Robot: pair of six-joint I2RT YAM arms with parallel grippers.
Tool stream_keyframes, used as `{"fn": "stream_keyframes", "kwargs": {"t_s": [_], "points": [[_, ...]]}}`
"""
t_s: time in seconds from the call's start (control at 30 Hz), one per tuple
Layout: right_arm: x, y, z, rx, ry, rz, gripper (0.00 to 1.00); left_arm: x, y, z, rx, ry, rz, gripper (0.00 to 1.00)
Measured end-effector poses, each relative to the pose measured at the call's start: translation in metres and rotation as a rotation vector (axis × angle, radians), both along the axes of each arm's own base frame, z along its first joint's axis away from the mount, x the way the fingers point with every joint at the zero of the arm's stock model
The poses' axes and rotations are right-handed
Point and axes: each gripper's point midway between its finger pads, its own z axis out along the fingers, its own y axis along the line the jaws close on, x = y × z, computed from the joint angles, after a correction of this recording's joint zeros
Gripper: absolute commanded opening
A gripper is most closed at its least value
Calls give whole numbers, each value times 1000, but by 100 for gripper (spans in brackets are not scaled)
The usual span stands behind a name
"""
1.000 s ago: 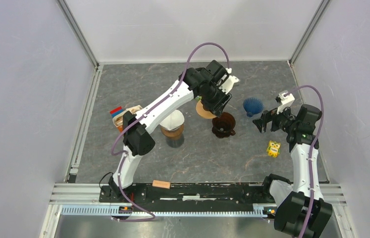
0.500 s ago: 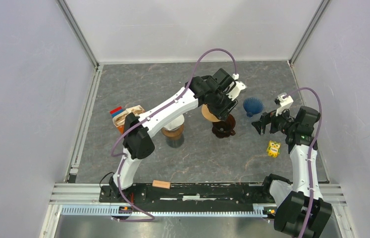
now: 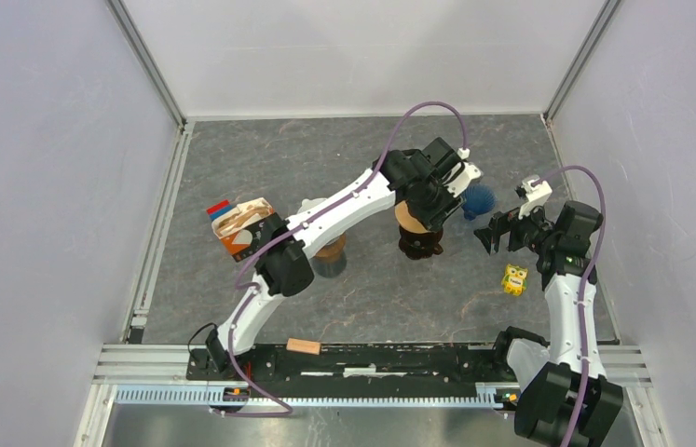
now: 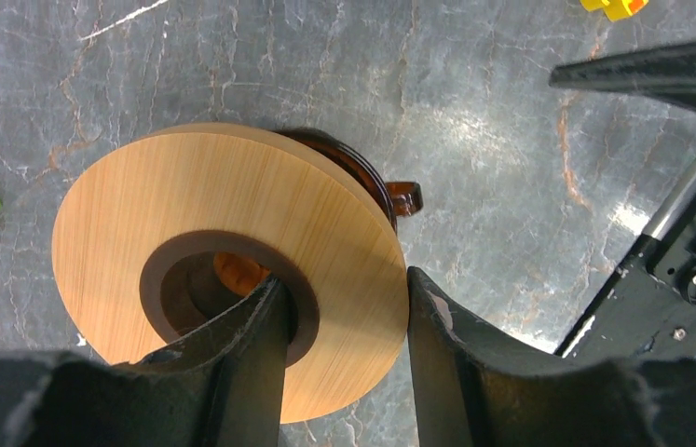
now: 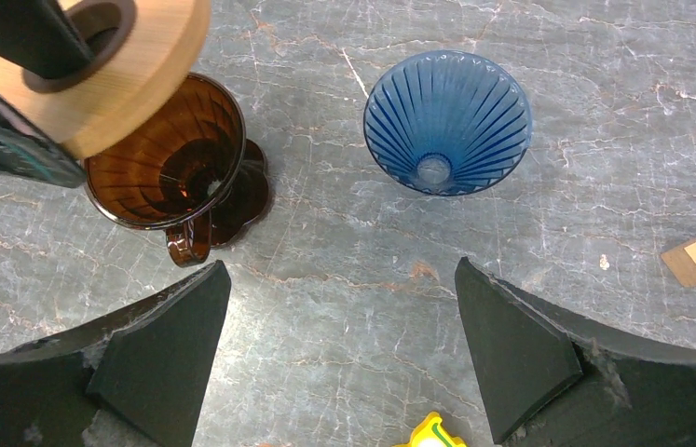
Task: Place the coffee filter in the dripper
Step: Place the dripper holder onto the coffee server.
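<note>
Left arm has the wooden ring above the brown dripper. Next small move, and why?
Probably a small sideways nudge to centre the wooden ring over the brown dripper before lowering. The left fingers pinch its band, one through the hole. In the right wrist view it hangs tilted and off to one side, overlapping only part of the dripper's rim.

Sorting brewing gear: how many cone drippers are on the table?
2: a brown dripper under the wooden ring in the left gripper, a blue dripper beside it. The arm may hide others.
</note>
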Motion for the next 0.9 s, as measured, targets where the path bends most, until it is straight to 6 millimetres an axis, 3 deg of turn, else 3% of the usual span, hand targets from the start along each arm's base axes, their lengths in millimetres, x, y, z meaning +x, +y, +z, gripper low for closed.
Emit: {"fn": "stream_keyframes", "kwargs": {"t_s": [0.33, 0.9], "points": [[0, -2, 0, -11, -3, -9, 98, 3, -4, -22, 54, 34, -1, 2], [2, -16, -2, -27, 4, -65, 98, -11, -5, -31, 102, 38, -18, 4]]}}
